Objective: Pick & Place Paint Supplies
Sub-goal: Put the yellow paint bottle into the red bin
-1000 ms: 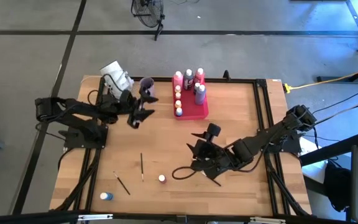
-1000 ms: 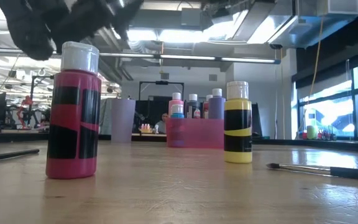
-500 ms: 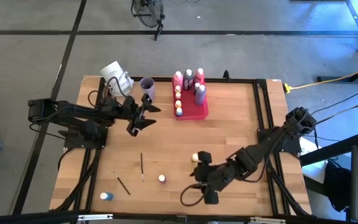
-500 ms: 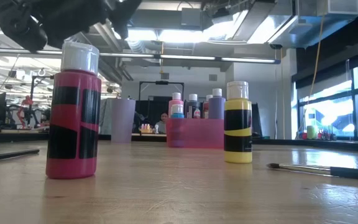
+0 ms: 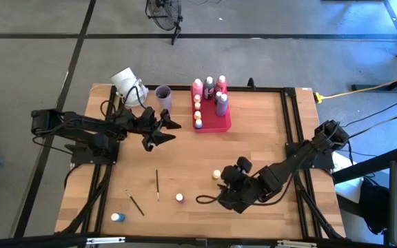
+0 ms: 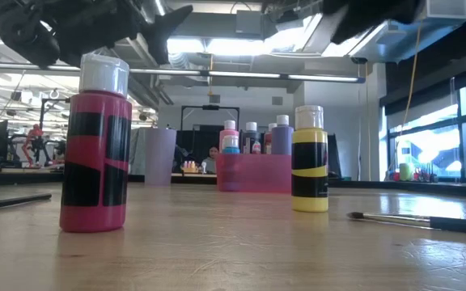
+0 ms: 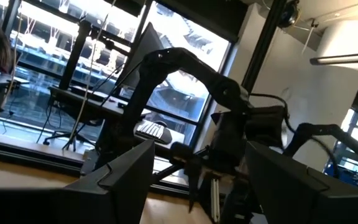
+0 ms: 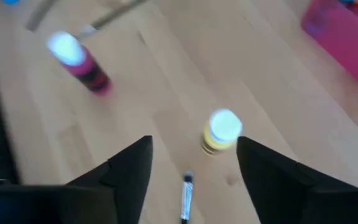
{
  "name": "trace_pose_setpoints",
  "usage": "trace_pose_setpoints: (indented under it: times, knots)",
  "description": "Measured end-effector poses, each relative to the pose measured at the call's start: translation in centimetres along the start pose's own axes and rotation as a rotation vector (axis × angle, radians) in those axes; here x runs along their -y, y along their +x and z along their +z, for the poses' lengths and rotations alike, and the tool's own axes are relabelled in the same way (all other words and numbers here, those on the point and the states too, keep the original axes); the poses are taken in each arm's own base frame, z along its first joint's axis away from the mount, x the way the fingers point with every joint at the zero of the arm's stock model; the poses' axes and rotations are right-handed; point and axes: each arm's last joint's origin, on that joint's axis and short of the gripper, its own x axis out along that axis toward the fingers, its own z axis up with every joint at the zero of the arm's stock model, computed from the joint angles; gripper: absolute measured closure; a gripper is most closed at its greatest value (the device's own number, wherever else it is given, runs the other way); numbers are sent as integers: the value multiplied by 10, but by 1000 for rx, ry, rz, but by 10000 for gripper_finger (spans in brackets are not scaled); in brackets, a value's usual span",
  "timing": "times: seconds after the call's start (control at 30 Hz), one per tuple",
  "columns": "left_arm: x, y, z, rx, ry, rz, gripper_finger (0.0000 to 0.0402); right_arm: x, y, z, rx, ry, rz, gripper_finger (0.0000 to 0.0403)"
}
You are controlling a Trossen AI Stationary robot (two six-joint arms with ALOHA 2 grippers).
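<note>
Grey floor [image 5: 40,62] crossed by dark seams around wooden table [image 5: 178,158]. Fan base [image 5: 164,14] beyond far edge; yellow cable [image 5: 364,88] at right. Low view: ceiling strip lights [image 6: 249,77], ducting, tall windows [image 6: 439,133] at right.

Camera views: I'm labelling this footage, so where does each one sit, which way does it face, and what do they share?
High view: overhead, straight down on the table; both arms, left claw, right claw.
Low view: tabletop height, looking level across; dark arm parts overhead.
Left wrist: looks past open claw into the room.
Right wrist: looks down past open claw.
Shared: the yellow bottle and pink bottle appear in the high, low and right wrist views.
</note>
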Motion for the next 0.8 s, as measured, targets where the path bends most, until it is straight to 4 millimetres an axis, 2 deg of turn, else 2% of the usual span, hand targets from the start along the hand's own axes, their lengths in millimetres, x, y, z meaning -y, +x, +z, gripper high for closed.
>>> trace_pose_setpoints:
  times: [0.23,0.37,0.63,0.8]
  knots:
    - [0,0,0,-3,-1,0,153,4,27,-1,-48,64,-93,98]
    - [0,0,-1,-8,-3,2,153,7,41,3,-71,85,-115,75]
    - [-1,0,-4,-34,-15,11,153,11,72,3,-161,122,-150,67]
    - [-1,0,-5,-57,-20,-15,153,12,84,1,-188,116,-165,67]
